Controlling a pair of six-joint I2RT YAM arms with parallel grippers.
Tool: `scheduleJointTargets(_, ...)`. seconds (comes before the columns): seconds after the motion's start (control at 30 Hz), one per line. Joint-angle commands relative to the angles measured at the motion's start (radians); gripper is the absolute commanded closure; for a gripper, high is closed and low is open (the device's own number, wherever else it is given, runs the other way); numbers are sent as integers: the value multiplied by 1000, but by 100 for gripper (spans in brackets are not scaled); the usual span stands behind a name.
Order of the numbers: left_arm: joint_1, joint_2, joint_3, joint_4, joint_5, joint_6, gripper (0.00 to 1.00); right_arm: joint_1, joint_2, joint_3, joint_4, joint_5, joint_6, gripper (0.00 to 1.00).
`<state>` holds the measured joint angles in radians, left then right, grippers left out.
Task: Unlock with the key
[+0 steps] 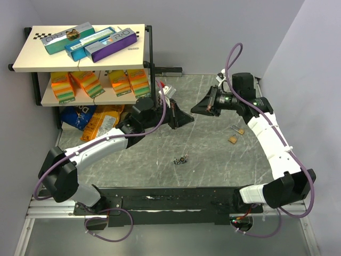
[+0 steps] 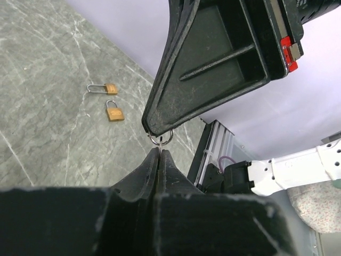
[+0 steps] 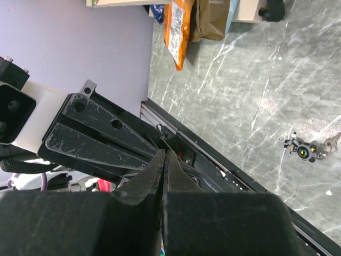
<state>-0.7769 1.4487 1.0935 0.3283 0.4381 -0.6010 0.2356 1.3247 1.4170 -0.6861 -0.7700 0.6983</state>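
Both grippers meet tip to tip in the air above the middle of the table. The key is a thin silver piece on a small ring, bridging the two sets of tips. My left gripper is shut on its lower edge. The ring's top runs into the tips of my right gripper, which is also shut. Two small brass padlocks lie on the table below, at the right in the top view.
A small dark bunch with silver keys lies on the marble table nearer the arm bases. A two-level shelf with boxes stands at the back left, with snack bags under it. Walls close the back and right.
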Motion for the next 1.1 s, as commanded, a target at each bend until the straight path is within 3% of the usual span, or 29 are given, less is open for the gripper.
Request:
scheduleJointTargets(0.0, -4, -48, -12, 2, 7, 33, 99, -12, -1, -30, 59, -11, 7, 100)
scheduleJointTargets(0.13, -4, -50, 2, -50, 47, 84, 99, -25, -16, -61, 91, -31, -90, 96)
scheduleJointTargets(0.2, -4, -47, 28, -119, 89, 105, 99, -28, -34, -55, 82, -32, -144, 85)
scheduleJointTargets(0.23, -4, -44, 37, -144, 105, 128, 99, -28, -42, -50, 71, -25, -205, 71)
scheduleJointTargets(0.33, -2, -30, 81, -267, 186, 171, 99, -27, -76, -44, 43, -26, -308, 48)
scheduleJointTargets(0.4, -2, -25, 114, -367, 232, 193, 99, -28, -91, -44, 31, -55, -345, 43)
scheduleJointTargets(0.63, -2, -30, 154, -524, 355, 216, 99, 16, -94, -90, 14, -259, -471, 56)
scheduleJointTargets(0.9, -2, -33, 151, -568, 392, 221, 99, 119, -62, -101, -52, -278, -562, 67)
scheduleJointTargets(1.07, -2, -36, 138, -549, 399, 210, 99, 142, -68, -145, -73, -256, -591, 69)
